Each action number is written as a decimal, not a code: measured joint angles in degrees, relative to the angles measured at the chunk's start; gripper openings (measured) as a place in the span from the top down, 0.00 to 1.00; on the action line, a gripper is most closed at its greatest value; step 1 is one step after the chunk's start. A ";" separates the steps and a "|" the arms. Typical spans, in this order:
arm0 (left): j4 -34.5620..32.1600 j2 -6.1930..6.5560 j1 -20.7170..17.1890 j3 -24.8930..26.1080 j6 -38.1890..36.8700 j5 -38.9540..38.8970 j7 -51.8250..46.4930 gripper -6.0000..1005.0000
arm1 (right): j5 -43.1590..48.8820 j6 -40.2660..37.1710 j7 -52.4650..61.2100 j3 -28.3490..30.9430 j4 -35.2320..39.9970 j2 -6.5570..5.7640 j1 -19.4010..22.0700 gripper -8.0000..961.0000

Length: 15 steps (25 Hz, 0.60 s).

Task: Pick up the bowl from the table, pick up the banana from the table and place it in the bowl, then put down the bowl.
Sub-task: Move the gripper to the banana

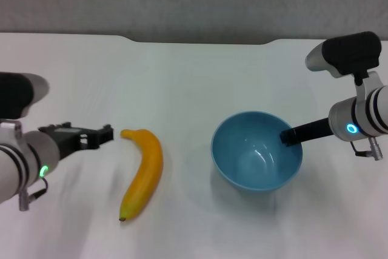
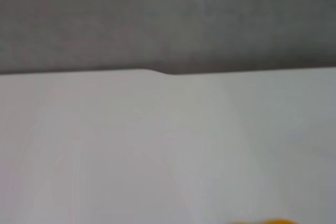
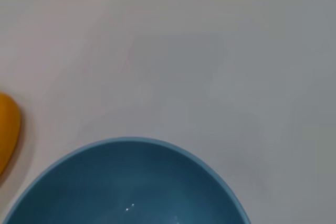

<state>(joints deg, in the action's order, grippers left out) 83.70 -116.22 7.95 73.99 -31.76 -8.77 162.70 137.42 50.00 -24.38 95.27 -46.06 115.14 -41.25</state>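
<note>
The light-blue bowl (image 1: pixel 256 150) is right of centre on the white table (image 1: pixel 194 71). My right gripper (image 1: pixel 290 136) is shut on the bowl's right rim, with one dark finger inside the rim. The right wrist view shows the bowl (image 3: pixel 126 182) close up and the banana's end (image 3: pixel 8 129). The yellow-orange banana (image 1: pixel 142 171) lies on the table left of the bowl, stem end to the far left. My left gripper (image 1: pixel 103 136) is open just left of the stem end and does not touch it. The left wrist view shows only a sliver of banana (image 2: pixel 262 222).
The table's far edge has a shallow notch (image 1: pixel 200 42), with a grey wall behind it. The left wrist view shows bare tabletop (image 2: pixel 157 145) up to that edge. Nothing else stands on the table.
</note>
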 joint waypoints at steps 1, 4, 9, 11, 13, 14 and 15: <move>0.33 0.02 0.55 -0.46 -1.40 -0.44 0.04 0.16 | -0.01 -0.10 0.09 0.00 -0.56 0.03 0.28 0.96; 0.56 0.05 2.37 -2.03 -4.76 -1.00 0.05 0.16 | -0.03 -0.57 0.27 0.00 -1.67 0.07 0.87 0.96; -0.82 -0.08 4.50 -4.15 -6.51 -1.19 0.07 0.17 | -0.94 -0.66 0.29 0.30 -2.01 0.02 0.92 0.96; -1.28 -0.16 4.98 -4.57 -6.42 -1.56 0.08 0.17 | -1.87 -0.66 0.05 0.36 -2.01 -0.09 0.95 0.96; -1.41 -0.18 5.45 -4.94 -6.69 -2.72 0.08 0.17 | -2.13 -0.67 -0.06 0.48 -2.01 -0.16 1.13 0.96; -1.42 -0.18 5.65 -5.12 -6.86 -3.34 0.08 0.17 | -2.11 -0.67 -0.06 0.51 -2.03 -0.19 1.27 0.96; -1.43 -0.17 5.86 -5.43 -7.14 -3.99 0.08 0.17 | -2.08 -0.68 -0.06 0.53 -2.05 -0.21 1.43 0.96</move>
<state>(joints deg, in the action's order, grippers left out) 82.27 -116.39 13.81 68.56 -38.90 -12.76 162.77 135.34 49.32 -24.44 95.81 -48.11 114.93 -39.82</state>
